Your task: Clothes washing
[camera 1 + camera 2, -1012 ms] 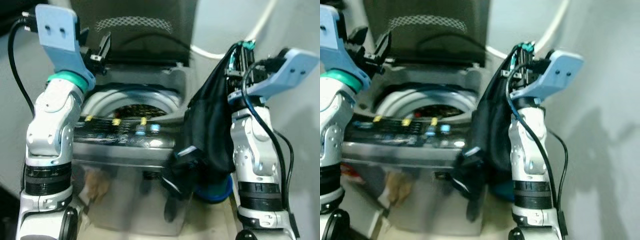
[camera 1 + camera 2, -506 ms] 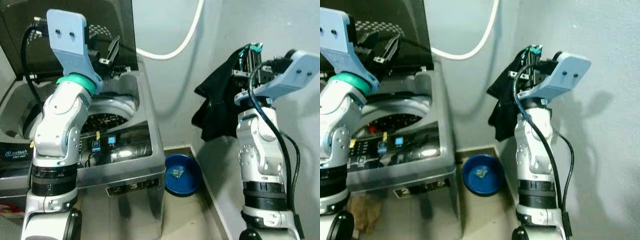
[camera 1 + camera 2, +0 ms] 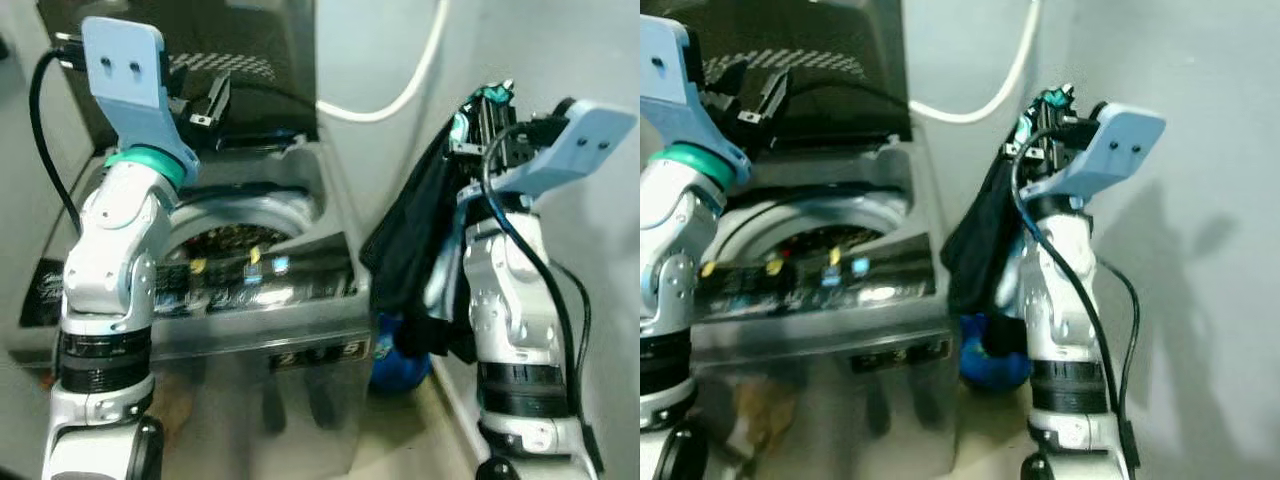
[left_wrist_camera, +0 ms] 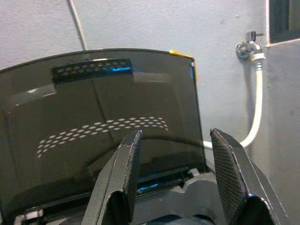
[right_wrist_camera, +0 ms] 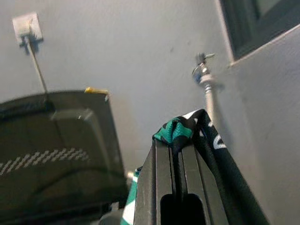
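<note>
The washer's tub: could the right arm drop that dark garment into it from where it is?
Not from where it is: the lid stands open, but the right gripper, clamped on the dark garment, hangs beside the washer and must swing left first.

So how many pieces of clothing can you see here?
1 for certain: a dark garment with green trim, clamped in the right pincer and hanging beside the washer. More may lie hidden in the drum.

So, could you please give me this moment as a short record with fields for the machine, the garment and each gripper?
Washing machine: top-loader, dark lid raised, drum exposed.
Garment: black with teal trim, hanging beside the machine, not over the drum.
Right gripper: raised, fingers shut on the garment's top edge.
Left gripper: raised before the lid, fingers open, holding nothing.
Blue basin: on the floor beside the machine, partly hidden by the garment.
</note>
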